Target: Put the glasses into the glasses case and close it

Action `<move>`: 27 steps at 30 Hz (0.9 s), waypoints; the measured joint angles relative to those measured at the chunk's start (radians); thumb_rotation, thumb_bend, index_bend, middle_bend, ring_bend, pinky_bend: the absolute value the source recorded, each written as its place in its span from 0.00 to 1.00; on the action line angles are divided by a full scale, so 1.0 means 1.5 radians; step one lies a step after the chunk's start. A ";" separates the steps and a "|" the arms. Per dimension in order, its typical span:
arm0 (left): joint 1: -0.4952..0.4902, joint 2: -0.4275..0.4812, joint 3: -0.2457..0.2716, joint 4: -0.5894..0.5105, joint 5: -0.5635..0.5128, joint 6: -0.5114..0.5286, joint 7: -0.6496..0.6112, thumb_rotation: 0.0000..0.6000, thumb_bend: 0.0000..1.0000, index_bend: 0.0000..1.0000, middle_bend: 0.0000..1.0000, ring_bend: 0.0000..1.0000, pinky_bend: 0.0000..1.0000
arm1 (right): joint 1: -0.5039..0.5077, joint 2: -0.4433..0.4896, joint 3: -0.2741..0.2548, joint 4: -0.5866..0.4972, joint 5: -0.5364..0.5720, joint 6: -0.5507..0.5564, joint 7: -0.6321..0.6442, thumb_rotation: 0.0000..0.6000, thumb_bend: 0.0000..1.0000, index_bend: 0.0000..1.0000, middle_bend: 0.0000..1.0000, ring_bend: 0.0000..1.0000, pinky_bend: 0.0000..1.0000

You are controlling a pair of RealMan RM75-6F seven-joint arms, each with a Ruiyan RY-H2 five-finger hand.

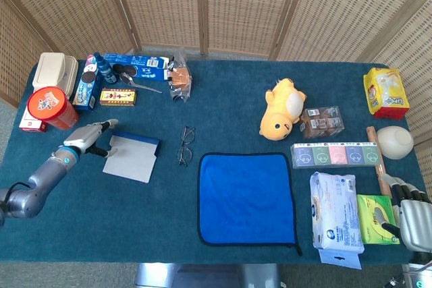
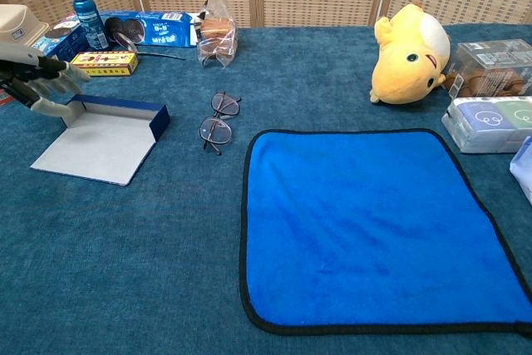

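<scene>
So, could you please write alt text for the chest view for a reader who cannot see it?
A pair of glasses lies on a dark teal table between an open, flat glasses case and a blue cloth. The robot's left hand hovers at the case's far left edge, holding nothing. A yellow plush toy and snack packs sit behind.
</scene>
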State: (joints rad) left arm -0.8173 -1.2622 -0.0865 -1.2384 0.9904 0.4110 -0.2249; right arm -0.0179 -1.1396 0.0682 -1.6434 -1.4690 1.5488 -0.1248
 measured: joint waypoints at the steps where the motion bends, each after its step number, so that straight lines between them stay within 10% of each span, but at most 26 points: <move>1: 0.000 -0.004 -0.001 0.003 0.002 -0.004 -0.002 0.77 0.30 0.04 0.15 0.09 0.10 | 0.000 0.000 0.000 -0.002 0.000 0.000 -0.002 1.00 0.31 0.20 0.26 0.27 0.37; 27: 0.027 0.061 -0.046 -0.124 0.130 0.063 -0.035 0.76 0.31 0.08 0.15 0.09 0.12 | -0.003 0.002 -0.001 -0.001 -0.003 0.007 0.007 1.00 0.31 0.20 0.26 0.27 0.37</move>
State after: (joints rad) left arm -0.7764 -1.1712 -0.1562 -1.4249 1.1850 0.5060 -0.2772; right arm -0.0227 -1.1363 0.0670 -1.6446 -1.4732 1.5595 -0.1145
